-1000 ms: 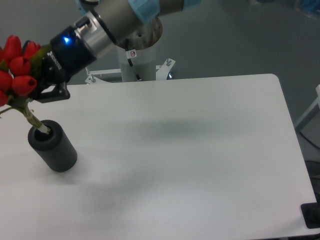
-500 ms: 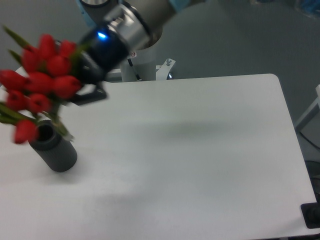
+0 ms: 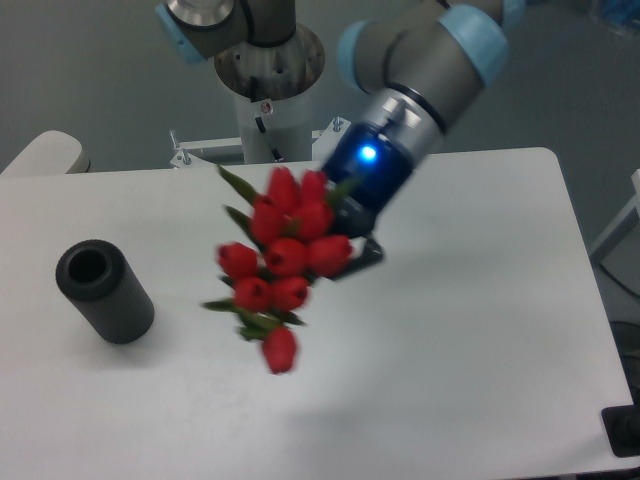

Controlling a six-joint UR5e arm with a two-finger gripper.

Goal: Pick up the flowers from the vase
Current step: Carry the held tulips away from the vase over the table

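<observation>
The flowers (image 3: 282,262) are a bunch of red tulip buds with green leaves, held in the air over the middle of the white table (image 3: 470,330). My gripper (image 3: 345,240) is shut on the bunch from the right, its fingers mostly hidden behind the buds. The vase (image 3: 103,290), a dark grey-black cylinder, stands empty at the left of the table, well apart from the flowers.
The arm's base column (image 3: 268,95) stands behind the table's far edge. A pale rounded object (image 3: 45,155) sits at the far left. A dark object (image 3: 625,430) is at the bottom right corner.
The gripper has lifted the flowers out of the vase and swung them right, from above the vase to over the table's middle. The vase has stayed put.
</observation>
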